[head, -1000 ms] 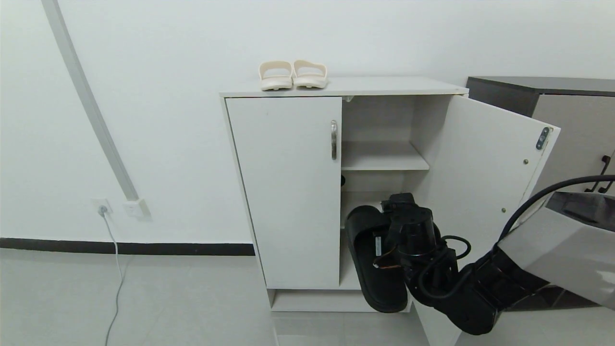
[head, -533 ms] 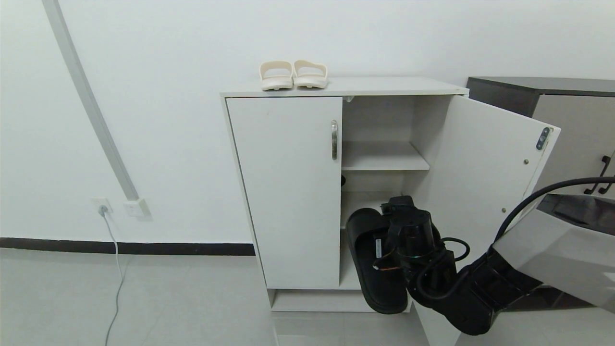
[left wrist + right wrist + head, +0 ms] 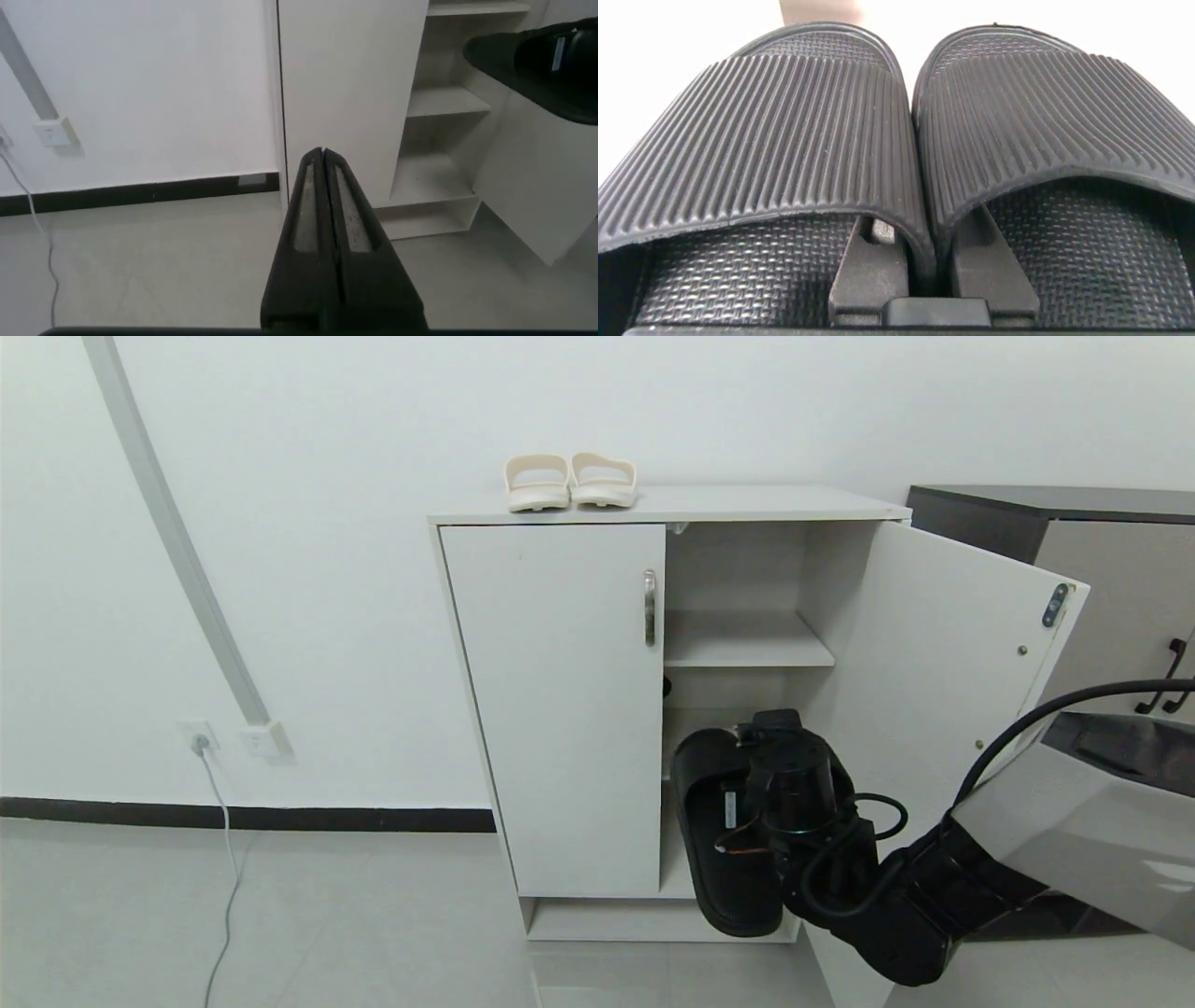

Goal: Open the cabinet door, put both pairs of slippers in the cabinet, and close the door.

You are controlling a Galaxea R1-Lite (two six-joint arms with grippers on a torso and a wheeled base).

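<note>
In the head view the right gripper [image 3: 758,765] holds the black slippers [image 3: 724,840] as 1 bundle, toes up and soles hanging down, just in front of the lower part of the cabinet [image 3: 672,504], whose right door [image 3: 934,653] stands wide open while the left door [image 3: 560,709] is closed. The upper shelf [image 3: 742,649] shows inside. The black pair is not yet on any shelf, and the cream slippers [image 3: 570,482] sit side by side on the cabinet top. In the left wrist view the left gripper [image 3: 322,205] has its fingers pressed together on nothing, hanging well apart from the cabinet. In the right wrist view the fingers [image 3: 868,271] clamp the 2 adjoining ribbed straps together. The slippers look light, soft and bendy, so this pinch at the inner strap edges seems sound, though the heels may swing.
</note>
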